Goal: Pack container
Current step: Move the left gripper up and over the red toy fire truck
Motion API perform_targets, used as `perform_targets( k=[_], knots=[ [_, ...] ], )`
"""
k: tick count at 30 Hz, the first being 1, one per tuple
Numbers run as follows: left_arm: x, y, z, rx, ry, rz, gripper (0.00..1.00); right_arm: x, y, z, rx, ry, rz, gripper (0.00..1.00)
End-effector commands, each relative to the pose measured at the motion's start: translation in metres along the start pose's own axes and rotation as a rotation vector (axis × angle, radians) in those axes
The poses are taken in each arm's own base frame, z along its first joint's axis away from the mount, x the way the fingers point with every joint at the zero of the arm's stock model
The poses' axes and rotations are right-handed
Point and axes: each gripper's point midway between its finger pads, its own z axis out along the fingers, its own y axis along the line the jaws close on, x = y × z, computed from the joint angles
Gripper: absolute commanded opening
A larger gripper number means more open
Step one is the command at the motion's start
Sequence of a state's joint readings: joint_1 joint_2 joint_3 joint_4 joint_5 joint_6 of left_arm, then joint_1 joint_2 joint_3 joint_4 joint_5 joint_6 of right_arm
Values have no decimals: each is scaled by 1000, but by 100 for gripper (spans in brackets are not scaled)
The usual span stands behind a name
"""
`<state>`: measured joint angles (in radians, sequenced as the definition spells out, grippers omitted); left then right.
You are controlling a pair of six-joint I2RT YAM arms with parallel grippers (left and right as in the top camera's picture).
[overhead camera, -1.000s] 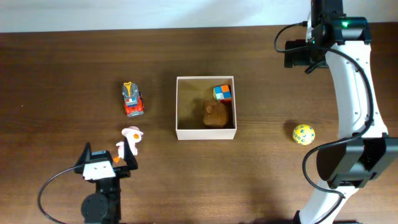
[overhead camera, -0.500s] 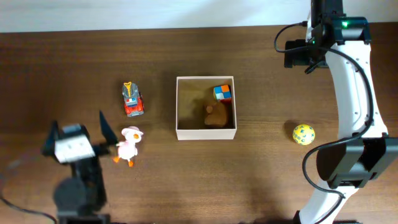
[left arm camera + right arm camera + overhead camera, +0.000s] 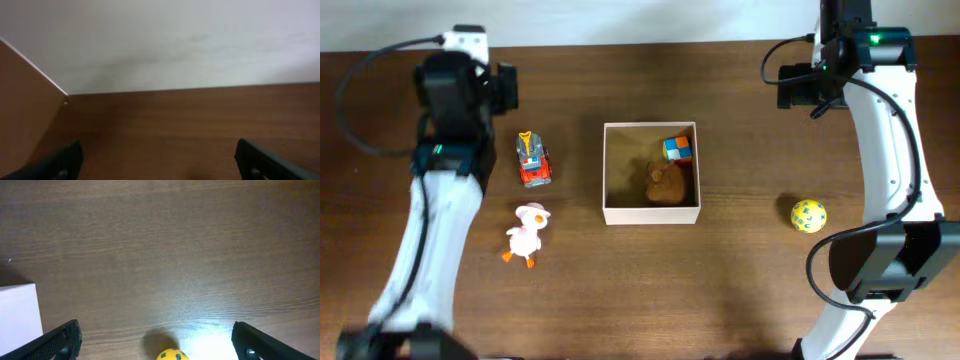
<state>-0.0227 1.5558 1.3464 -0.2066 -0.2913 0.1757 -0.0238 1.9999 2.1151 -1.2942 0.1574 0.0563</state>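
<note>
The container (image 3: 610, 175) is a white square box with a tan inside at the middle of the table. A colourful cube (image 3: 677, 149) and a brown toy (image 3: 666, 183) lie in it. Its white corner shows in the right wrist view (image 3: 19, 311). My left gripper (image 3: 460, 85) is raised at the back left, open and empty (image 3: 160, 167), facing the wall. My right gripper (image 3: 817, 85) is raised at the back right, open and empty (image 3: 160, 345). A yellow ball (image 3: 808, 215) lies right of the container and shows between the right fingers, far below them (image 3: 172, 355).
A red toy fire truck (image 3: 532, 160) stands left of the container. A pink and white duck toy (image 3: 526, 233) lies in front of the truck. The white wall (image 3: 160, 40) runs along the table's back edge.
My left arm has pulled away from the duck at the front left and swung up to the back left. The duck stays on the table. The right arm has not moved.
</note>
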Motion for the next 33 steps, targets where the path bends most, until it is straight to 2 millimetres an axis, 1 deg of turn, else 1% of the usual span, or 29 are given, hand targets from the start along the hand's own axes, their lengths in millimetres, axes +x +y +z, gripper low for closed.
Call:
perform_targets(
  k=[1,2,4,7,9,12,15,17,18,19,21,24,27,30,33],
  knots=[
    [-23,-15,11,33,-57,7,99,-5,-4,-6,12,-23,13,99],
    [-25,-20,12,47,-67,8,99,-5,-4,-6,12,-23,13,99],
    [-22,-31,15,79,-61,17,99,-5,-4,-6,12,-23,13,99],
    [-7,-46,24,132,-18,33,99,-5,-4,-6,12,-23,13,99],
    [14,-54,31,153,49,51,99,-5,-4,-6,12,-23,13,99],
    [51,-74,42,230,167,72,99,-5,-4,-6,12,-23,13,99],
    [98,-82,52,232,324,42,99,-5,-4,-6,12,-23,13,99],
    [121,-85,55,228,406,21,99,-5,-4,-6,12,-23,13,99],
    [130,-87,56,228,438,11,99,-5,-4,-6,12,-23,13,99],
    [134,-88,55,227,459,2,99,-5,-4,-6,12,-23,13,99],
    [137,-90,52,241,489,-23,99,-5,-4,-6,12,-23,13,99],
    [129,-90,46,246,515,-73,99,-5,-4,-6,12,-23,13,99],
    [111,-84,41,237,520,-99,99,-5,-4,-6,12,-23,13,99],
    [93,-72,35,212,536,-163,99,-5,-4,-6,12,-23,13,99],
    [80,-64,33,235,574,-186,99,-5,-4,-6,12,-23,13,99]
  ],
)
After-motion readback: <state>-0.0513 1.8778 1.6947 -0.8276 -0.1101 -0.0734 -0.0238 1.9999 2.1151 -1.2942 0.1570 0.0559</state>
